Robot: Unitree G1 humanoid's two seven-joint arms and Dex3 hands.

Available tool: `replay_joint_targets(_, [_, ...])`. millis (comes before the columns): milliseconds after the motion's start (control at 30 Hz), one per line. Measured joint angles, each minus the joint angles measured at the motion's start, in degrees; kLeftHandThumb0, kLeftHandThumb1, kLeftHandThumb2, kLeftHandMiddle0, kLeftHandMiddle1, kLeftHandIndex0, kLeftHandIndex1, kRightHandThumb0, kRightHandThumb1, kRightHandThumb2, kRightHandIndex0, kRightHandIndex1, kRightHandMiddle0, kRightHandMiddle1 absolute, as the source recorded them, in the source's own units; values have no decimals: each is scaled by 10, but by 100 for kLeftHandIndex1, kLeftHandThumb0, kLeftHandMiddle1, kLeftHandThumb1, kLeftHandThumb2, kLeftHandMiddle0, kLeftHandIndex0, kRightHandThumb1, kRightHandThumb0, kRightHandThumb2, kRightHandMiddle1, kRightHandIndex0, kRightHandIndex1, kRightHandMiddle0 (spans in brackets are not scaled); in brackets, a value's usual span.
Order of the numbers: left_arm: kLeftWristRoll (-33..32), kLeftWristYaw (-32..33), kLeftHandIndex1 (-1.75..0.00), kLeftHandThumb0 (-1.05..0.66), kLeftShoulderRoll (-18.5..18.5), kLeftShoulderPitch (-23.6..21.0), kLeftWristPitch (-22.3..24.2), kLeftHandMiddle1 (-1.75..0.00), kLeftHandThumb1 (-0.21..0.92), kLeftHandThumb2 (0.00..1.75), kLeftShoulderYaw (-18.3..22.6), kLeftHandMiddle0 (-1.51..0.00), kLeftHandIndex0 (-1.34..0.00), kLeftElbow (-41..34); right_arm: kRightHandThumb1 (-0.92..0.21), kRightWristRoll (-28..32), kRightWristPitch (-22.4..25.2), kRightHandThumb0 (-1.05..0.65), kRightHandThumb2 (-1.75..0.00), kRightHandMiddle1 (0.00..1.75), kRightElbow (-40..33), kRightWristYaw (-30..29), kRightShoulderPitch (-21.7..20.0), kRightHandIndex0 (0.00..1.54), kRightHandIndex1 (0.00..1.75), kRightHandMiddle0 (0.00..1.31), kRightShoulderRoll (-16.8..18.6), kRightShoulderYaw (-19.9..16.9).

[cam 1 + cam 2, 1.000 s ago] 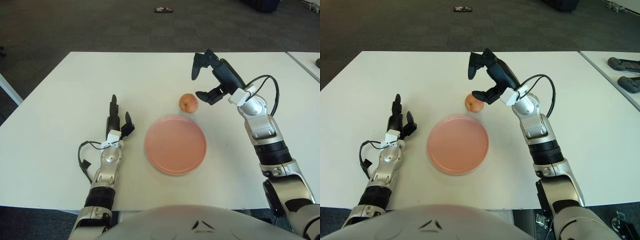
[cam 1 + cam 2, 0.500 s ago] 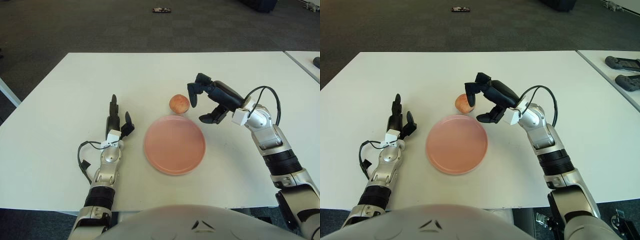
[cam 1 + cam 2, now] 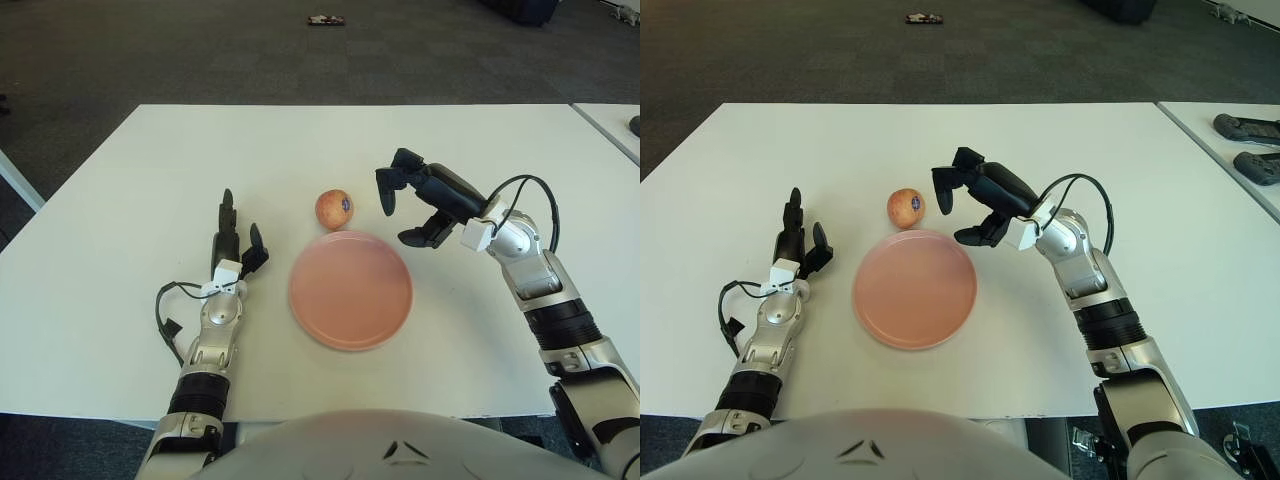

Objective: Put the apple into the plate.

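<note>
Small round red-yellow apple (image 3: 334, 209) on white table (image 3: 120, 200), just past far rim of flat pink round plate (image 3: 350, 288), not in it. Right hand (image 3: 412, 205) w/ fingers partly closed, holding nothing, apart from apple toward table's right edge; nearer than idle, loosely open left hand (image 3: 232, 248) by plate's left side. Apple roundish, so no axis to align to.

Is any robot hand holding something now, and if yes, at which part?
Nothing is held. The right robot hand is partly closed beside the apple, with a gap between them. The left robot hand is also empty.

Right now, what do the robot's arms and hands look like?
Both arms are silver metal with black ring joints. Each ends in a black three-finger hand, left hand and right hand, with a white block at the wrist and a looping black cable beside it.
</note>
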Motion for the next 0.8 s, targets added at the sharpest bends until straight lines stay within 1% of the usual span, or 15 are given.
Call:
replay_joint_targets(133, [0,0,0,-92,1,0,0,0,92,99,0,0,0,1,-6,-7,11,0,-157,175,10,-11,-14,82,163,60,7,-3])
replay_joint_targets(300, [0,0,0,-93,1,0,0,0,92,100,0,0,0,2,-8,-18,24,0,-154,175,24,-49,-42,83,159,58,25,-16])
replay_joint_targets(433, [1,0,0,-92,2,-1,0,0,92,101,0,0,0,3,-11,-16,40,0,-151,175,43,-99,-66,83,157,55,58,-37])
replay_joint_targets(533, [1,0,0,-91,2,-1,0,0,92,101,0,0,0,3,-14,-15,50,0,-147,175,48,-150,-74,82,158,52,93,-53])
replay_joint_targets(600, [1,0,0,-91,3,-1,0,0,92,101,0,-1,0,4,-15,-19,54,0,-146,175,51,-178,-78,81,158,51,109,-57])
replay_joint_targets(733, [1,0,0,-91,3,-1,-1,0,92,102,0,-1,0,4,-18,-29,61,0,-144,175,57,-206,-85,78,159,49,123,-58])
replay_joint_targets(800, [1,0,0,-91,4,-1,-1,0,92,102,0,-1,0,4,-19,-37,65,0,-144,175,61,-215,-89,75,164,48,126,-57])
